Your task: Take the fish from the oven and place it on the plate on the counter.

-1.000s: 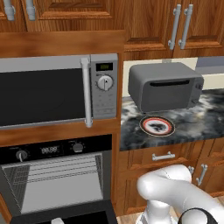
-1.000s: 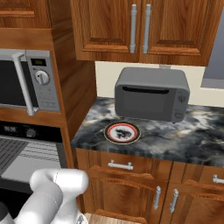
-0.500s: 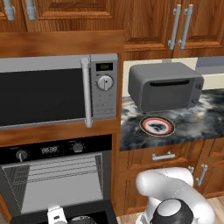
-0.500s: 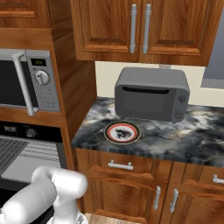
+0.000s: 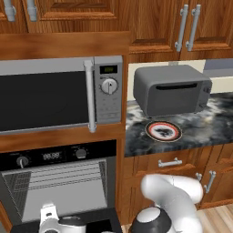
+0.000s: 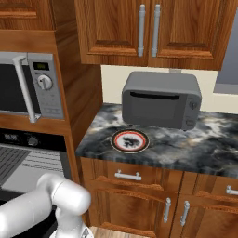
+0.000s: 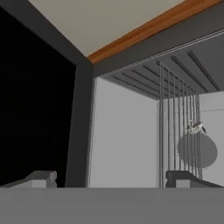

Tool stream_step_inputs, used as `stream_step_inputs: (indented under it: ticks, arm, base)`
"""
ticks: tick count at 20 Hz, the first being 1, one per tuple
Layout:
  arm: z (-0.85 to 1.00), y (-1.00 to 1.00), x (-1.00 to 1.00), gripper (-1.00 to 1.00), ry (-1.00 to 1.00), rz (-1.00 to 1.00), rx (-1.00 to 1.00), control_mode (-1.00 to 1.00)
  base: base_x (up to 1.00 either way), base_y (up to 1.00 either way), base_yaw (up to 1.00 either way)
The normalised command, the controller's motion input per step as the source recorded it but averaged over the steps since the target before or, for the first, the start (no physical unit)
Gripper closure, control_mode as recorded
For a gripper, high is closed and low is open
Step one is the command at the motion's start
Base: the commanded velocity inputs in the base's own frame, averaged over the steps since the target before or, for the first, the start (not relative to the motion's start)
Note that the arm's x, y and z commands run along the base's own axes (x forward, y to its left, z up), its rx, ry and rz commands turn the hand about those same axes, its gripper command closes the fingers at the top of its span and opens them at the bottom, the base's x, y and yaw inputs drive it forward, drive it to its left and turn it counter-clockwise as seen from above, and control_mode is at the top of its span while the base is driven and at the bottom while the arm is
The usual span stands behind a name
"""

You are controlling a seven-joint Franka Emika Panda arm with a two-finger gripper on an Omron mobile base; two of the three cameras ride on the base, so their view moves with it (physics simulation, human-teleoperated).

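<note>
- While the gripper [image 7: 111,177] is sitting at the mouth of the oven [image 5: 59,191], you're looking at jaws spread wide with nothing between them; both fingertips [image 7: 183,178] are poking up at the bottom of the hand view.
- In the left base view the gripper [image 5: 57,223] is showing low over the dropped oven door.
- The fish [image 7: 194,128] is lying on the wire rack [image 7: 179,131] deep inside the grey cavity, ahead of the right fingertip and well apart from it.
- You're dealing with something tiny and probably very light, so expect it to skate or tip on the wires if nudged; smooth skin is likely slippery.
- I'd be taking it across the body at mid-length, jaws straddling the narrow width, not the ends. Rack wires are leaving little room under it, so a shallow approach looks safer.
- Looks: small, pale silver-grey, elongated, too small to make out detail; a round grey shadow-like patch is sitting just under it.
- The plate [image 5: 163,131] is waiting on the counter [image 5: 214,123], just in front of the toaster oven [image 5: 170,88]: dark rim, red-orange ring, white centre with dark motif.
</note>
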Motion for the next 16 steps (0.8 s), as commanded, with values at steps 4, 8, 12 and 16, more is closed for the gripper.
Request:
stream_step_inputs:
  ticks: [4,8,12,16]
  arm:
    - [-0.28,0.28,0.57,-1.00,-0.06,-0.12,-0.02,-1.00]
    - [-0.40,0.17,0.45,-1.00,-0.10,-0.09,0.00,-1.00]
    - [-0.38,0.11,0.63,-1.00,-0.15,-0.06,0.00,-1.00]
    - [-0.51,0.16,0.79,-1.00,-0.21,-0.05,0.00,-1.00]
  base:
    - [0.00,0.00,0.00]
    - [0.00,0.00,0.00]
    - [0.00,0.00,0.00]
    - [0.00,0.00,0.00]
